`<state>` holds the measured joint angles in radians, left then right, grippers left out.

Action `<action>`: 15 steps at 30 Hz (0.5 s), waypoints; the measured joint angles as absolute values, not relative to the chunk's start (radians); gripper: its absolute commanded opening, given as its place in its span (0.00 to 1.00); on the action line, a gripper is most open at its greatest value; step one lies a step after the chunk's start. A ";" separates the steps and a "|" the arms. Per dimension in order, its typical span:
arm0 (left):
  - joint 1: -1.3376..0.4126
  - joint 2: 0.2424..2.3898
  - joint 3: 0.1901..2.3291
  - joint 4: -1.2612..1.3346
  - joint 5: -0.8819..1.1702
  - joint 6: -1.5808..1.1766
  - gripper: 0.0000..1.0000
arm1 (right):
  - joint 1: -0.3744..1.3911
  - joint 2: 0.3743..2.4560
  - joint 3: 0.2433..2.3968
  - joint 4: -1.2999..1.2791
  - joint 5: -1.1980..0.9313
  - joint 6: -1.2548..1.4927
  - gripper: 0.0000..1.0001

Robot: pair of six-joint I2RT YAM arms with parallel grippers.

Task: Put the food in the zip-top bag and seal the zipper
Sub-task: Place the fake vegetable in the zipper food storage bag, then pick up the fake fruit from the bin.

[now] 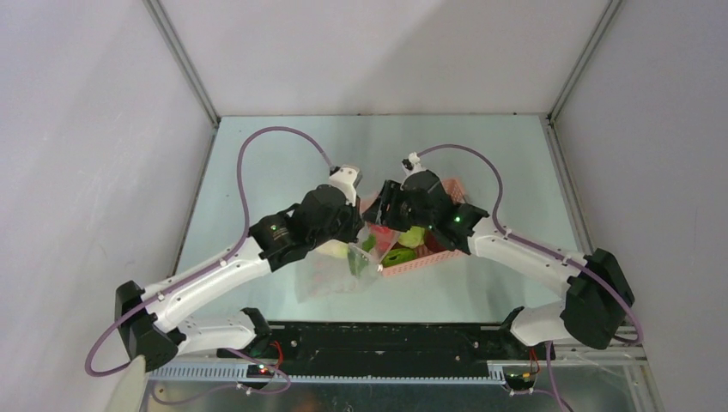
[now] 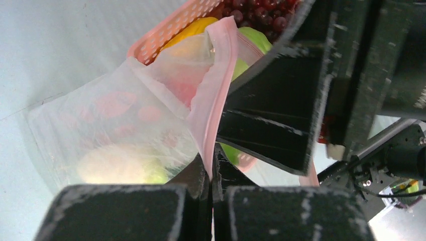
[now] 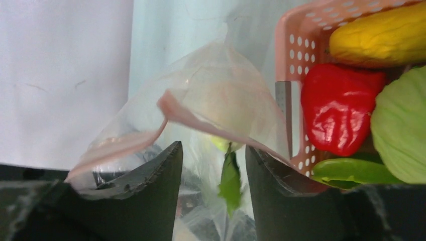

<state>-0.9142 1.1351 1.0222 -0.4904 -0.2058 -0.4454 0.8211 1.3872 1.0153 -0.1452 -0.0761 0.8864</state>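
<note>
Left gripper [image 2: 211,173] clamped on the zipper [image 2: 217,85], right gripper [image 3: 213,165] parted at the zip-top bag [image 2: 115,125]: the thin strip may slip, collapsing the mouth.

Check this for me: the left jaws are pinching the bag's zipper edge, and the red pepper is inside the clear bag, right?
One thing is off: the red pepper lies in the pink basket beside the yellow piece, not inside the clear bag, as the right wrist view shows. The left jaws are pinching the zipper edge.
</note>
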 measured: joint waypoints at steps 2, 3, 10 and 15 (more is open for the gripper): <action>-0.915 1.133 1.023 -0.491 -0.222 -0.456 0.00 | 0.833 1.367 1.018 -0.157 -0.050 0.852 0.60; -0.915 1.133 1.025 -0.496 -0.234 -0.463 0.00 | 0.839 1.358 1.020 -0.160 -0.037 0.828 0.61; -0.913 1.132 1.056 -0.543 -0.356 -0.498 0.00 | 0.864 1.244 1.020 -0.193 0.023 0.670 0.96; -0.878 1.130 1.057 -0.548 -0.387 -0.519 0.00 | 0.863 1.048 0.995 -0.229 0.148 0.604 0.99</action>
